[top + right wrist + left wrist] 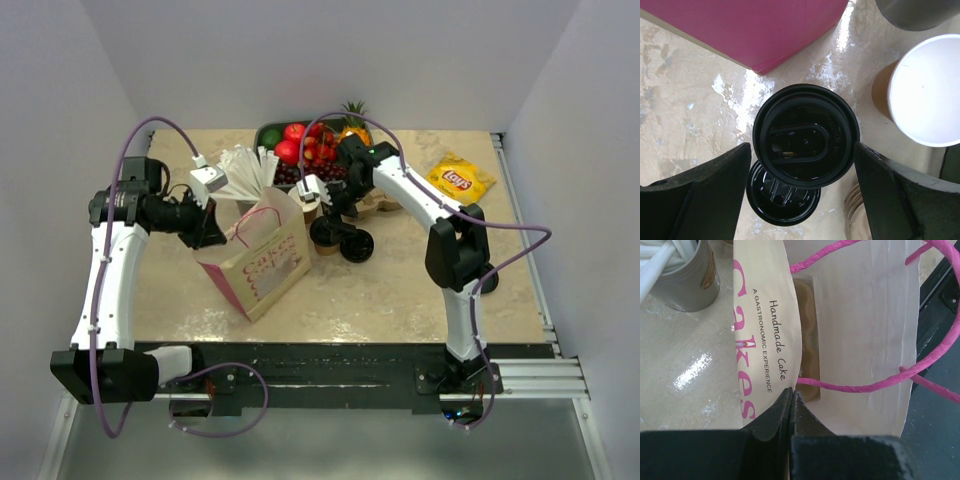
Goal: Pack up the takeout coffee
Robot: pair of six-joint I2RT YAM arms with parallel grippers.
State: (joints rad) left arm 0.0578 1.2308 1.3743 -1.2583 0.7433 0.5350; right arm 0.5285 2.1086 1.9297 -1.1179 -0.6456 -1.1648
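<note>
Nearest the arm bases stands the paper bag (262,255), and every place below is read from it. The left gripper (791,402) has its fingers pressed together on the bag's rim at the left side and seems to be propping the mouth open; pink handles loop across that opening.

Just off the bag's right, pink side wall stands the takeout coffee (806,134), upright on the table with its black lid facing straight up. Its long axis is vertical, in line with the right wrist's view. The right gripper (802,149) hangs directly over it with fingers spread wide, one on each side of the lid and a narrow gap showing on both sides, so nothing is gripped yet. The right arm is plainly the nearer one to the cup. A loose lid (782,200) lies flat on the table, partly hidden under the coffee from this angle.

Farther from the bag, beyond the coffee, stands a lidless cup (925,90) with a white inside, close enough that a spread finger could brush it.
</note>
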